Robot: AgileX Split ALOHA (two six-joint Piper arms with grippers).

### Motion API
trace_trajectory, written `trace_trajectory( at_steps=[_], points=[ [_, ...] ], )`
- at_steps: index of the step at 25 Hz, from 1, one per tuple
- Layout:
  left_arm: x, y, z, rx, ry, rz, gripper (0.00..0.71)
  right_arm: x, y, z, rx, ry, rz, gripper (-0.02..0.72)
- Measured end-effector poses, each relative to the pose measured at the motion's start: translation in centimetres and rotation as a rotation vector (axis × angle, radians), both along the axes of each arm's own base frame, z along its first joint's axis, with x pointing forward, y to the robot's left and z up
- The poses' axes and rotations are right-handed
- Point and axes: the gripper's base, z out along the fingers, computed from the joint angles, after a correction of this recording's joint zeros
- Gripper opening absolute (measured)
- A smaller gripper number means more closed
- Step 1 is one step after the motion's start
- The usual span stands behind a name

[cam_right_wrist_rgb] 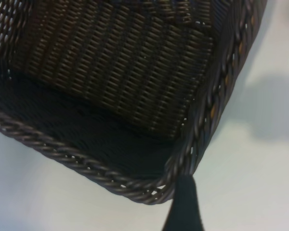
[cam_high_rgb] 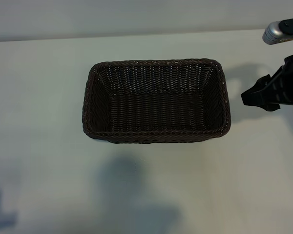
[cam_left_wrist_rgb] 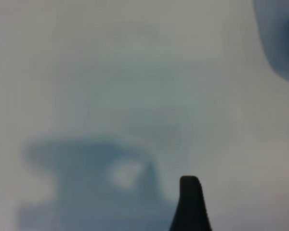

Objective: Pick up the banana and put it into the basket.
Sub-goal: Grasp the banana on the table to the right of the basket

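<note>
The dark brown woven basket (cam_high_rgb: pixel 156 137) stands in the middle of the pale table, and nothing lies inside it. The banana is out of view in every frame. My right gripper (cam_high_rgb: pixel 256 96) hovers just beyond the basket's right end, open and holding nothing. In the right wrist view one black fingertip (cam_right_wrist_rgb: pixel 184 202) sits close to a corner of the basket's braided rim (cam_right_wrist_rgb: pixel 86 163). The left arm is outside the exterior view. Its wrist view shows only one black fingertip (cam_left_wrist_rgb: pixel 190 197) above bare table, with nothing in the gripper.
The pale tabletop (cam_high_rgb: pixel 39 97) stretches to all sides of the basket. A soft arm shadow (cam_high_rgb: pixel 132 190) falls on the table in front of it. The table's far edge (cam_high_rgb: pixel 136 33) meets a grey wall.
</note>
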Motion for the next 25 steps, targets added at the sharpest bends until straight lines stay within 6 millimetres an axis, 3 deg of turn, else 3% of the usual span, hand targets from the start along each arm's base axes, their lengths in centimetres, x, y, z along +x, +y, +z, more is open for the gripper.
trace_trajectory(
  at_steps=[4,17,25],
  points=[
    [-1.0,0.0,0.0,0.001,-0.068,0.0,0.569,0.0,0.0,0.0,0.0,-0.003,-0.003,0.582],
    [-1.1,0.0,-0.1,0.003,-0.074,-0.002,0.569,0.8,-0.4,0.2,0.039,-0.019,-0.147,0.582],
    [-1.0,0.0,-0.1,0.003,-0.073,-0.002,0.569,5.2,-0.2,0.3,-0.038,0.075,-0.168,0.582]
  ],
)
